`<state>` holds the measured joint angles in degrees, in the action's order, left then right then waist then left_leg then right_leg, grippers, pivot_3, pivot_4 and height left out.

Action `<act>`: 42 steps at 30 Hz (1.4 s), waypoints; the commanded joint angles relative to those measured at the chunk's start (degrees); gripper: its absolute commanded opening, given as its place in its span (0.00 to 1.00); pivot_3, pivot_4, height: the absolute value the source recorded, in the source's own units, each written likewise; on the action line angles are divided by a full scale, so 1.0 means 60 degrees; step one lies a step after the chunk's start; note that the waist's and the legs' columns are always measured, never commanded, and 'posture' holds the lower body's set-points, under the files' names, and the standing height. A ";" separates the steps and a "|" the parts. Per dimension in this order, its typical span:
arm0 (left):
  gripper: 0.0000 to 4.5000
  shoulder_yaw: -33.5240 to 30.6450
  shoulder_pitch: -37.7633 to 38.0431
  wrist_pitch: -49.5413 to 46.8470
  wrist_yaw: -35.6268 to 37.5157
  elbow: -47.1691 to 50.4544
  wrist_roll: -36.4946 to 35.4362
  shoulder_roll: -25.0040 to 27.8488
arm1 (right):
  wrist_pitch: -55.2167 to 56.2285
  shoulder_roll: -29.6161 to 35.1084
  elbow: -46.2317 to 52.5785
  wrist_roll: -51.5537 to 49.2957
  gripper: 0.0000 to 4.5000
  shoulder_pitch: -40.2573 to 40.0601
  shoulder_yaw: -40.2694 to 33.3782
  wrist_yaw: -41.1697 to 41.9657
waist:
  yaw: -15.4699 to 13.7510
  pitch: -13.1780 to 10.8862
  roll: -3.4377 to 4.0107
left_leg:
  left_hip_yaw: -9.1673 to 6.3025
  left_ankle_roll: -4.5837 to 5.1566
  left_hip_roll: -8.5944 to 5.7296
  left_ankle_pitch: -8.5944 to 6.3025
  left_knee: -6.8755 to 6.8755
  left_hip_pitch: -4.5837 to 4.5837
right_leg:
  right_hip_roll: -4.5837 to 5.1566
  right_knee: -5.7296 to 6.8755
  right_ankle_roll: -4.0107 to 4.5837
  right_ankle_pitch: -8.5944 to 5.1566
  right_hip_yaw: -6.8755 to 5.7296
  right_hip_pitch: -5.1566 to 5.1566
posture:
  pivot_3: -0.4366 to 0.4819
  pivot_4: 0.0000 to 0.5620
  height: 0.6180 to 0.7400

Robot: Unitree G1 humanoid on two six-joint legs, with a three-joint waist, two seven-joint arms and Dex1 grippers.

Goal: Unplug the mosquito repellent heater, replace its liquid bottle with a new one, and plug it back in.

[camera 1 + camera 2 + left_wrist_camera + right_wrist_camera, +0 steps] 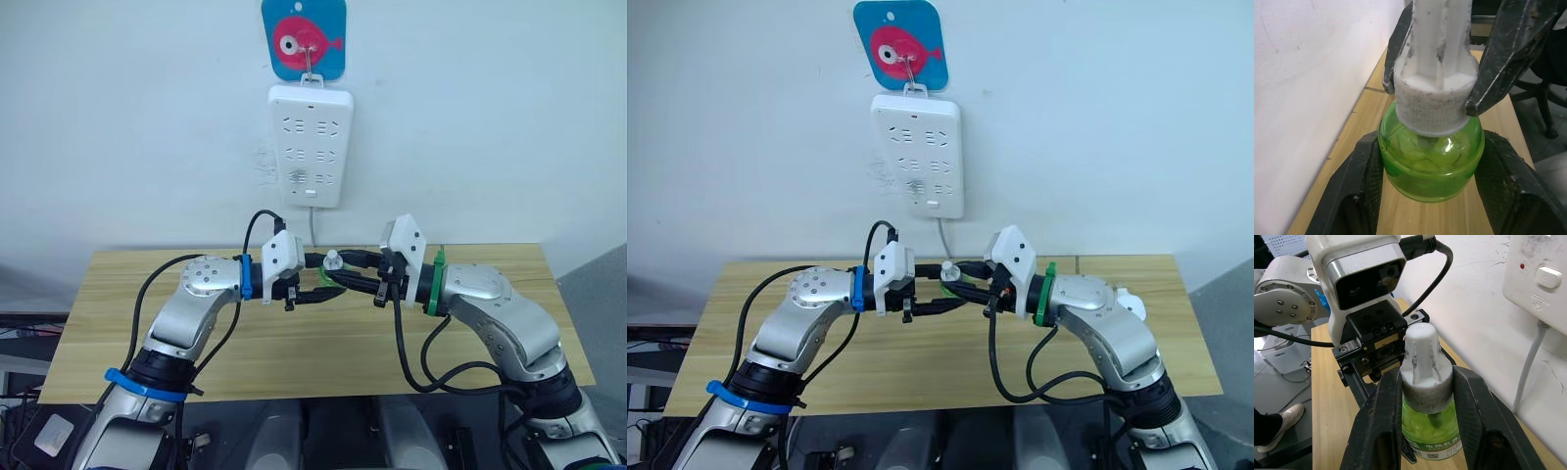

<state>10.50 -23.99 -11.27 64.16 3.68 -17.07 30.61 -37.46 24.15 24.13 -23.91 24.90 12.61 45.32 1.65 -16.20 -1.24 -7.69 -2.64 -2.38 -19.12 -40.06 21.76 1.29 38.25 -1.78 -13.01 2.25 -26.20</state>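
A green liquid bottle (1430, 169) with a white cap (1425, 364) hangs above the wooden table between both grippers. My left gripper (326, 281) is shut on the green body, its fingers (1359, 196) pressed against both sides. Coming from the opposite side, my right gripper (1427, 379) is shut on the white cap, whose tapered tip sticks out past the fingers (1383, 416). A small white rounded thing (1128, 304) peeks out behind my right forearm; I cannot tell whether it is the mosquito repellent heater.
A long white power strip (311, 145) hangs on the wall under a blue fish hook plate (304, 39), its cord dropping behind the table (294, 348). The wall runs close behind the grippers.
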 commanded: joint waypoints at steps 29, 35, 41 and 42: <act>0.50 0.0048 0.0243 -0.0477 0.0432 0.0960 -0.0529 0.0225 | 0.2740 0.2398 -0.3399 -0.0169 0.99 0.2217 -0.0653 0.5714 | -0.0276 0.0007 -0.0003 | -0.0002 0.0000 0.0000 0.0001 -0.0010 0.0006 | 0.0004 -0.0001 0.0001 0.0001 -0.0008 -0.0001 | 0.50 0.40 1.00; 0.50 -0.0031 -0.0067 -0.0249 0.0196 0.0374 -0.0402 0.0055 | 0.1476 0.1088 -0.0670 0.0058 0.99 0.0726 -0.0621 0.2428 | -0.0202 0.0020 -0.0013 | 0.0003 -0.0002 0.0007 0.0002 -0.0015 -0.0004 | -0.0001 0.0052 0.0001 0.0000 0.0002 -0.0017 | 0.47 0.41 1.00; 0.50 0.0018 -0.0271 -0.0176 0.0206 0.0117 -0.0338 -0.0002 | 0.1031 -0.0217 -0.0481 0.0695 0.99 0.0945 0.0159 0.0680 | -0.0131 0.0022 -0.0014 | 0.0009 -0.0012 0.0000 0.0008 -0.0035 -0.0005 | -0.0001 0.0085 0.0001 0.0000 0.0012 -0.0024 | 0.46 0.42 1.00; 0.50 0.0031 -0.0283 -0.0173 0.0219 0.0123 -0.0337 -0.0002 | 0.1031 -0.0357 -0.0548 0.0773 0.99 0.1002 0.0209 0.0508 | -0.0123 0.0022 -0.0014 | 0.0007 -0.0012 0.0000 0.0008 -0.0035 -0.0004 | -0.0001 0.0086 0.0001 0.0000 0.0010 -0.0025 | 0.46 0.42 1.00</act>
<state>11.31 -25.04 -13.24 65.56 3.58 -18.81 31.01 -31.30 22.57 19.67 -19.86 30.07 13.84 50.59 0.91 -16.07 -1.33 -7.65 -2.72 -2.39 -19.07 -40.27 21.75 1.28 38.77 -1.77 -13.01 2.30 -26.36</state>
